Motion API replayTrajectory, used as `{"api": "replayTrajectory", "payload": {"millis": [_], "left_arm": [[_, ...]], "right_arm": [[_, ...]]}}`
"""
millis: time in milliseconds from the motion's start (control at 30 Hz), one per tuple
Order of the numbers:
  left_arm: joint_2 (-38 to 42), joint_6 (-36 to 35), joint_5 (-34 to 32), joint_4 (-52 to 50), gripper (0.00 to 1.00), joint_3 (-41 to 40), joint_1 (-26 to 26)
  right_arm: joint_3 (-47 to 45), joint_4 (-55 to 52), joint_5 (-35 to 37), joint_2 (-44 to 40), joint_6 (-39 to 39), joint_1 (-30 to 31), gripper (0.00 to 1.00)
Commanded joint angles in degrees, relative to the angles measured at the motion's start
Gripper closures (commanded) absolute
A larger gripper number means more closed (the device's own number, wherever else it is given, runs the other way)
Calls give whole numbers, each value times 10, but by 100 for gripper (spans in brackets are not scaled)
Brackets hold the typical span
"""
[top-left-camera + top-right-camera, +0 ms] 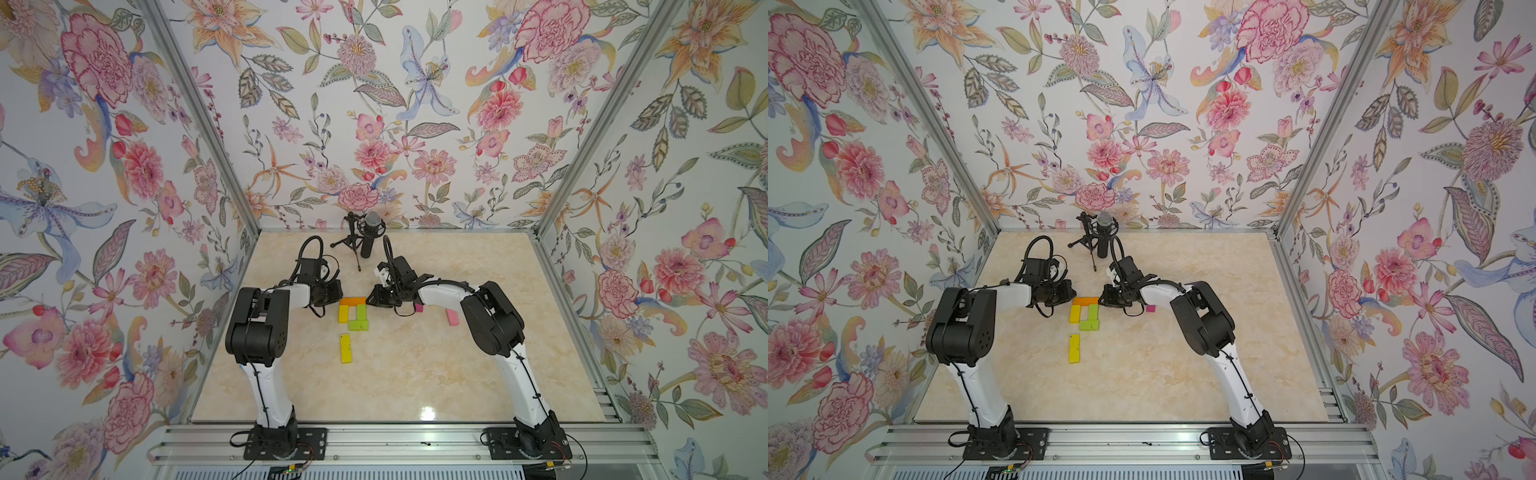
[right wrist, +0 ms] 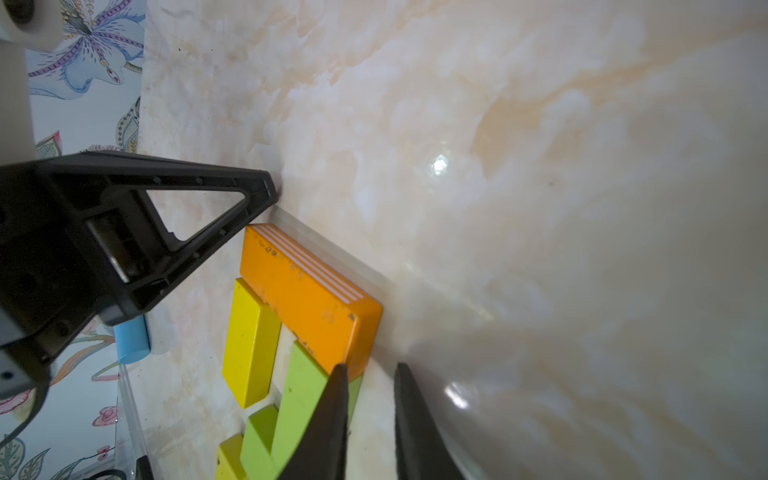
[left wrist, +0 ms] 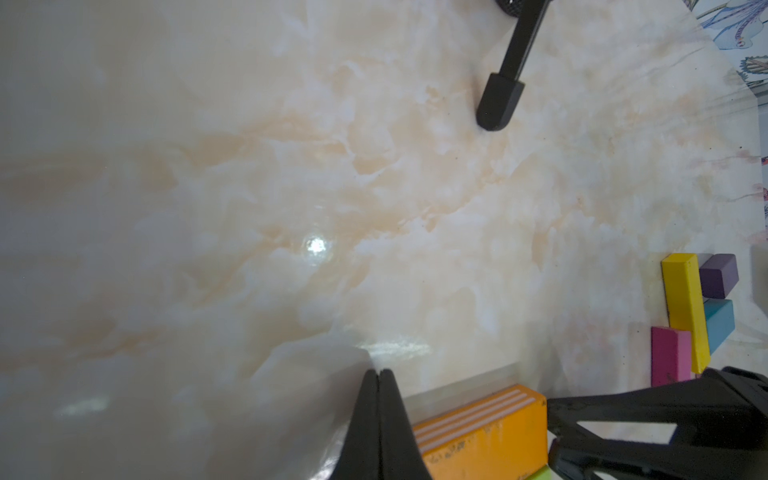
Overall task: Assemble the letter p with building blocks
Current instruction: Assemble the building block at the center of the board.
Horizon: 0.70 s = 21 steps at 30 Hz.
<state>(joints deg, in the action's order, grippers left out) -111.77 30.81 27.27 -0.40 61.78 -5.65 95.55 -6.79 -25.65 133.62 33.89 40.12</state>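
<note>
Right end effector (image 2: 370, 370): narrow gap, empty, beside orange block (image 2: 307, 291) end. Left end effector (image 3: 378, 374) closed, empty, at opposite end. Loop looks squared. Next, you slide loose yellow block (image 1: 345, 348) up tabletop (image 1: 415, 374) to meet loop's left side.

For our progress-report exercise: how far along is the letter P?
Done: the loop is laid, with the orange block on top, the short yellow block and side lime green block as walls, and the bottom lime green block across. In hand: nothing is gripped; the shut left gripper and open right gripper flank the orange block's ends. Left: the long yellow block, the stem, lies apart from the loop and needs joining.
</note>
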Motion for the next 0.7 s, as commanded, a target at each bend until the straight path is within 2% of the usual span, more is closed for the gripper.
{"api": "replayTrajectory", "payload": {"millis": [0, 200, 233, 333, 367, 667], "left_arm": [[-1, -8, -13, -48, 100, -18, -5], [-3, -3, -32, -55, 100, -10, -6], [-4, -3, -40, -57, 97, -6, -5], [-4, 3, -58, -59, 79, 6, -2], [-3, 6, -65, -59, 77, 11, 0], [37, 37, -127, -16, 69, 15, 17]], "right_arm": [[-19, -35, 7, 23, -2, 1, 79], [-21, -35, 11, 21, -3, 1, 79], [-21, -34, 11, 21, -3, 1, 79], [-23, -35, 20, 19, -1, 0, 76], [-24, -34, 24, 17, 0, 0, 75], [-77, 8, 88, -37, 19, -16, 69]]}}
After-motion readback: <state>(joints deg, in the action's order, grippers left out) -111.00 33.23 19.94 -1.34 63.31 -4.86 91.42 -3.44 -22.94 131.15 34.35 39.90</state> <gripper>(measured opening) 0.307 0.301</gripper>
